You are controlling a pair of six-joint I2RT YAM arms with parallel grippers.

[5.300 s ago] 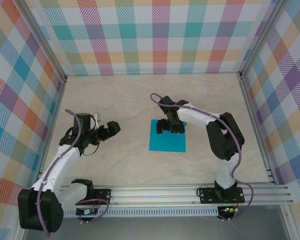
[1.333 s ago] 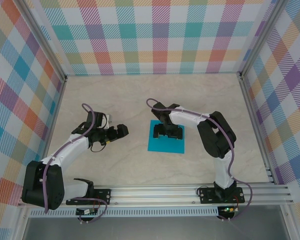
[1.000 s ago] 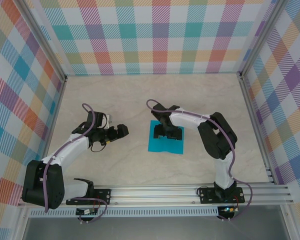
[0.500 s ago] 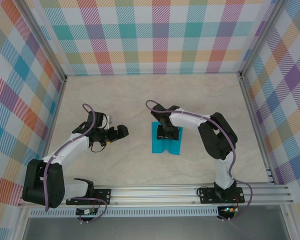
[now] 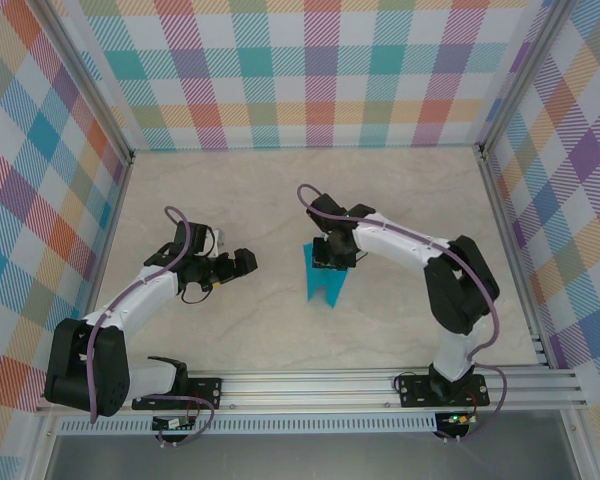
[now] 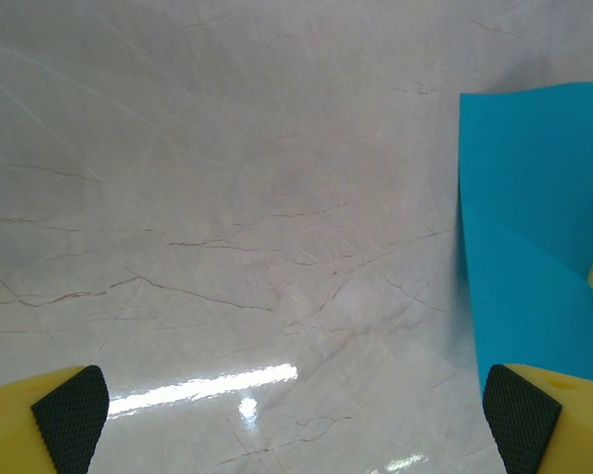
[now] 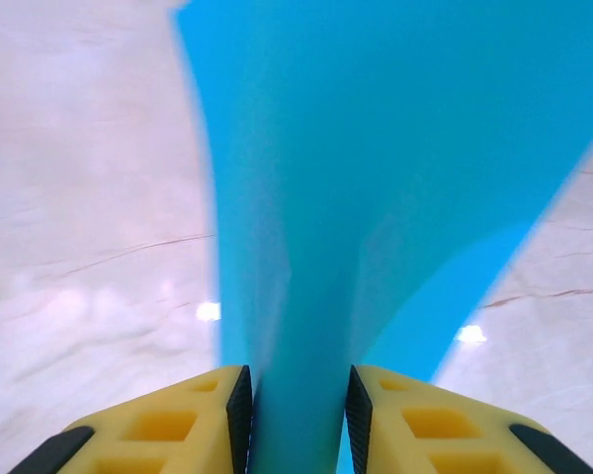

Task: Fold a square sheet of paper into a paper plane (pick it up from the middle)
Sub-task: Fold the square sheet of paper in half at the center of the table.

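Two yellow fingers point(image 7: 168, 427) with black pads, those of the right gripper point(image 7: 296, 420), stand drawn close together in the right wrist view, with a raised ridge of the thin, bright cyan-blue square sheet of paper point(image 7: 376, 148) pinched in the narrow gap between them. From that pinch the sheet spreads outward and downward on both sides, bowed rather than flat. Whether its far edge touches the surface cannot be told. In the top external view the right gripper point(image 5: 332, 255) sits over the upper part of the square sheet of paper point(image 5: 325, 283), which shows as a narrow, tented shape with a notch at its near edge, close to the middle of the pale marble-patterned tabletop point(image 5: 230, 200). The right arm reaches to it from its base at the near right. The left gripper point(image 6: 296, 405) has its yellow, black-padded fingers point(image 6: 69, 407) spread wide at the two lower corners of the left wrist view, with bare tabletop between them and nothing in their hold. The sheet's edge point(image 6: 524, 227) appears at the right of that view, beside the right-hand finger. From above, the left gripper point(image 5: 248, 262) lies to the left of the sheet, apart from it. Multicoloured plaid walls point(image 5: 320, 70) enclose the table on three sides.
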